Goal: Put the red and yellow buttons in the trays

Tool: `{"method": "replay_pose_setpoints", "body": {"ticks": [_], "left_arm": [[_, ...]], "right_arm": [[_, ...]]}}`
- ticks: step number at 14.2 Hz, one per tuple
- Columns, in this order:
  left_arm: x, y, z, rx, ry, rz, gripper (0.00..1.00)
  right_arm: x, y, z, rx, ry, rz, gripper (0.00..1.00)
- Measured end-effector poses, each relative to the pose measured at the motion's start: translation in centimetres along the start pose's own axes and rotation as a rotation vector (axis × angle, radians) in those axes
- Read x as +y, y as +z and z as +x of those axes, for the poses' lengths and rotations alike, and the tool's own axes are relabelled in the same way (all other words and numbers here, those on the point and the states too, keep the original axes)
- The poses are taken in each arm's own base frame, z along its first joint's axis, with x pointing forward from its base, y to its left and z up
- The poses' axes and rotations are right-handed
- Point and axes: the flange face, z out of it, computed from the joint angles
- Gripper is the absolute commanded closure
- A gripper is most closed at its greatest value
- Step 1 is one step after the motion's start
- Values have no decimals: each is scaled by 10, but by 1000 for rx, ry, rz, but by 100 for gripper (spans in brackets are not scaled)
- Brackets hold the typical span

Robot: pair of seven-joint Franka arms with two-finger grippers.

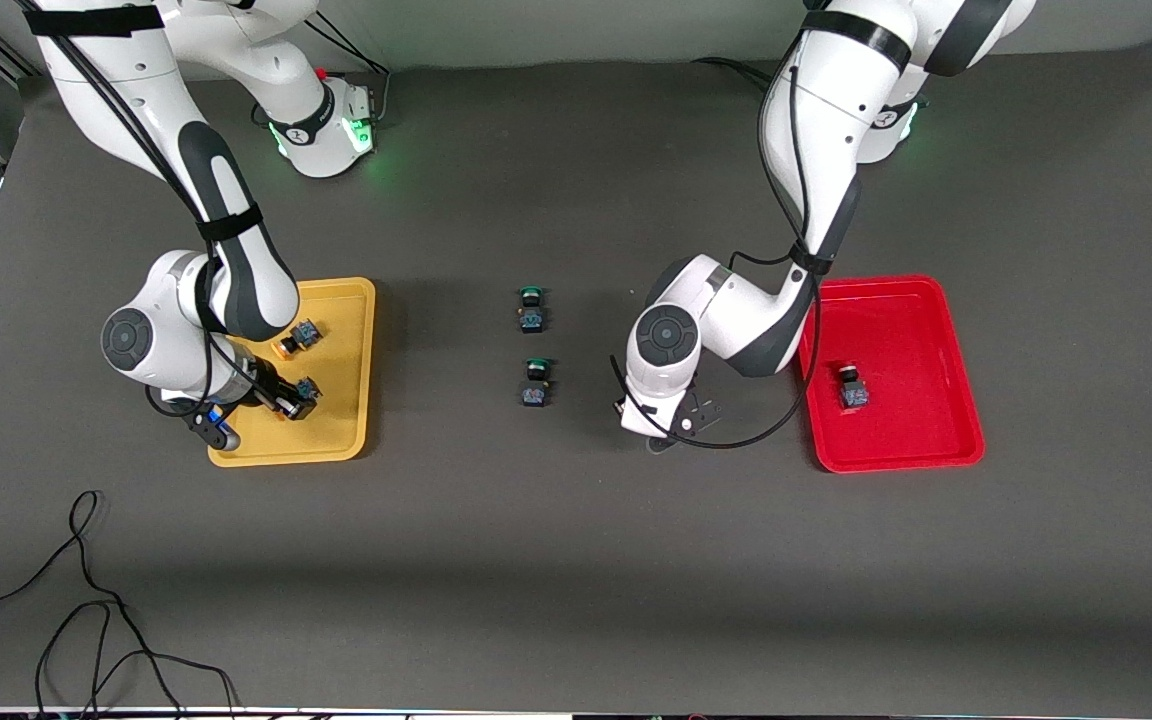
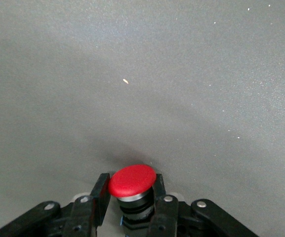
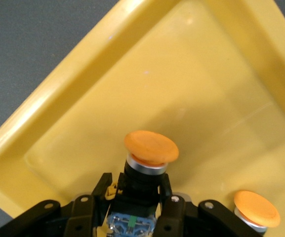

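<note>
Right jaws [image 3: 137,200] clamped on round orange-capped button [image 3: 150,147] (over glossy yellow tray [image 3: 73,123]), left jaws [image 2: 130,200] on red-capped button [image 2: 132,180].

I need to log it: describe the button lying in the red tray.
Find the red tray at the left arm's end of the table. One button lies alone on its floor. The other red-capped button is in the left gripper, over bare table beside the tray.

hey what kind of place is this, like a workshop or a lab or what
Probably a robotics lab bench set up for sorting practice: a dark matted table, a yellow tray and a red tray laid out, and loose cables trailing across it.
</note>
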Motion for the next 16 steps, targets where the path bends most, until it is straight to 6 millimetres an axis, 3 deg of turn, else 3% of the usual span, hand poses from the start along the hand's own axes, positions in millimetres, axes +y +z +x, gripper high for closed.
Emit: {"method": "replay_pose_setpoints", "body": {"ticks": [1,3,5,8,10,12,14,16], "left_arm": [[0,0,0,0,0,0,100],[0,-4,4,6,-2,0,100],[-5,-20,17,-3,35,35,100],[-47,-90,66,-98,149,80,100],[-98,-132,107,-181,254,96,100],[-159,-146,145,-258,350,106,100],[-222,-137,179,-304,425,121,100],[-270,-107,203,-311,491,161,100]], "right_arm": [[-1,4,0,4,-2,-2,4],[-2,9,-1,3,-2,-6,0],[-4,6,0,7,-2,1,0],[-14,-22,1,22,-12,44,0],[-23,-64,-3,23,-38,94,0],[-26,-119,-12,53,-112,114,0],[-20,-177,-25,102,-204,99,0],[-10,-226,-41,127,-283,54,0]]}}
